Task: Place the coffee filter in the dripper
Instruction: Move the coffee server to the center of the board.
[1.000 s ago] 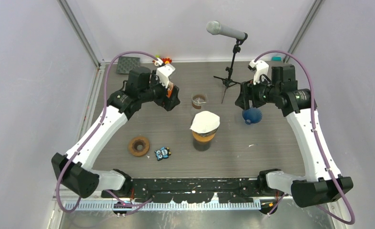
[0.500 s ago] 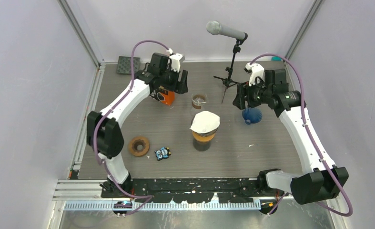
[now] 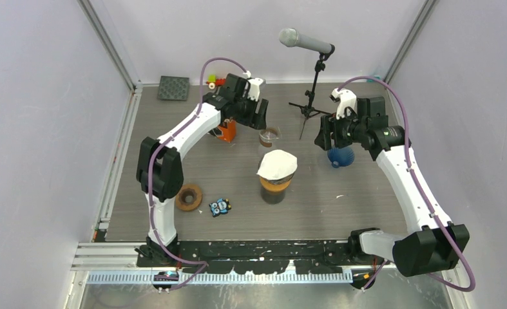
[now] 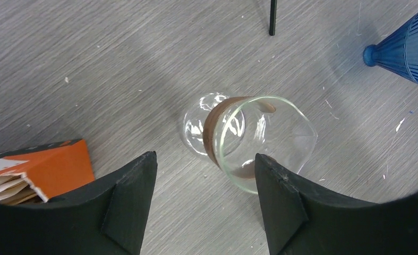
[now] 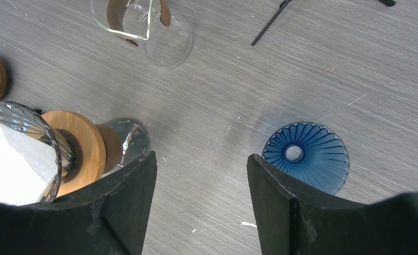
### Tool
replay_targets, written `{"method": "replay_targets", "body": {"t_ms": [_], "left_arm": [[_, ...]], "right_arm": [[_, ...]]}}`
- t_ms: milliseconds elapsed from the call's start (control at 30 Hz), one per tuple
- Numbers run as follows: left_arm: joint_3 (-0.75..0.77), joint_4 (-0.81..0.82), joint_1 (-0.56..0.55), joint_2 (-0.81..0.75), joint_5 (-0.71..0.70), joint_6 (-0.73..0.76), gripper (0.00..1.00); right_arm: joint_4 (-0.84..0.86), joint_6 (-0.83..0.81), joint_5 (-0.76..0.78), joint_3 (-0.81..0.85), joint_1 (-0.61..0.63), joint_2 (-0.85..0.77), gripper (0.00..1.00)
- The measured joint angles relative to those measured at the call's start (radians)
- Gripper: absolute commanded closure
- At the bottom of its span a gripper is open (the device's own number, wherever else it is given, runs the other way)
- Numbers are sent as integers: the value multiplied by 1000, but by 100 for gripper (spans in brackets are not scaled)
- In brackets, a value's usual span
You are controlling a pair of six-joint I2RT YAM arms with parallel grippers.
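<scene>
grey wood-grain tabletop (image 3: 366, 206) enclosed by pale lilac walls (image 3: 38, 116) — aluminium posts (image 3: 106, 44) at both far corners, lighting soft and even.

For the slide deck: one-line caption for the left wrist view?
Open left gripper above a glass carafe with a brown collar; orange box at left, blue ribbed cone upper right.

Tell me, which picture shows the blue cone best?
The right wrist view. It looks almost straight down on the blue cone, showing its ribbed ring and middle hole. The top view shows the cone small and far away. The left wrist view catches only part, at the corner.
</scene>
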Motion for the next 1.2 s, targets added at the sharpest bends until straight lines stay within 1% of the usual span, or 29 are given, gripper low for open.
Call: {"method": "replay_targets", "body": {"t_ms": [133,300,433,800,967,1100,1200], "left_arm": [[34,-24,-25,30,-14,10,42],[79,-43,-49,72,-39,37,48],[92,-64,-62,93,-63,64,55],[110,-96,-68,119,-85,106,83],[114,-106,-68,119,-92,130,100],[113,-126,-68,112,-95,165,100],[61,-143,-66,69,-105,201,100]], "right_arm": [[2,0,-7,-5,-8,-1,32],[10,-1,-20,-21,-22,-26,32],[13,-1,-32,-28,-34,-42,32],[18,-1,-59,-45,-60,-48,32],[18,-1,-64,-49,-67,-51,33],[18,-2,-71,-50,-70,-51,32],[19,-2,-77,-51,-71,-51,32]]}}
